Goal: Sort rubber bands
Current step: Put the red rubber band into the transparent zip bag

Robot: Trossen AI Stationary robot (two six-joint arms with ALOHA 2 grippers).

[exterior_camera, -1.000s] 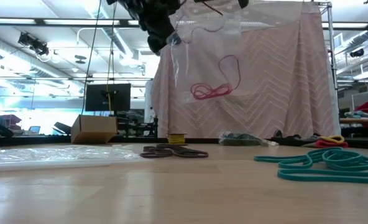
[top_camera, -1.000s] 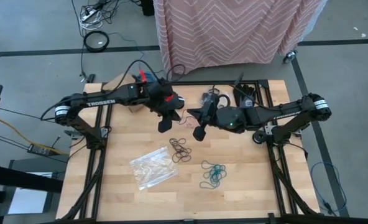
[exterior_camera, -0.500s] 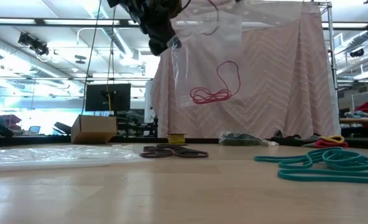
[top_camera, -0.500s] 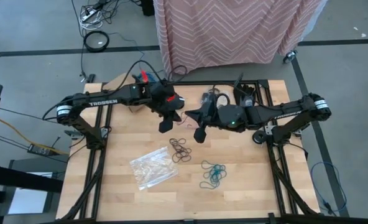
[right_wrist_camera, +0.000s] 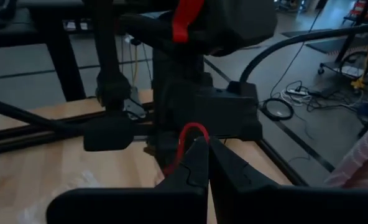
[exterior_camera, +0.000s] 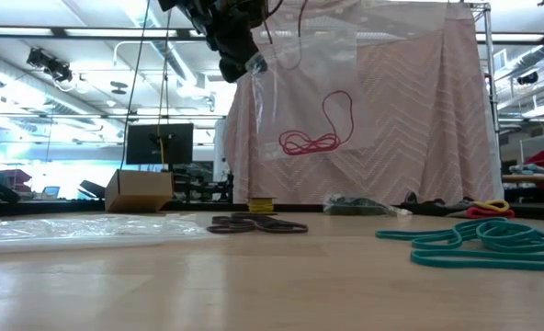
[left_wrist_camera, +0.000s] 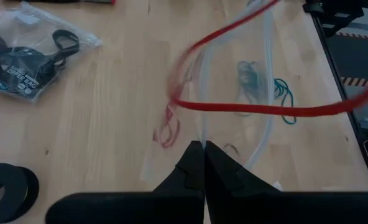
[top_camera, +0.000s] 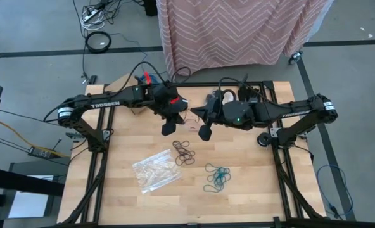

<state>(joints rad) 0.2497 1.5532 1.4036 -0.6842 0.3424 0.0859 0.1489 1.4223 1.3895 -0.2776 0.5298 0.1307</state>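
I hold a clear crinkly bag up above the table, my left gripper pinched shut on its edge and my right gripper clamped on a thin red rubber band at its mouth. To do this well, I judge I should feed the floppy loop fully inside before letting go; other red bands sag at the bag's bottom. Dark bands and teal bands lie loose on the pale wooden table, near a second bag.
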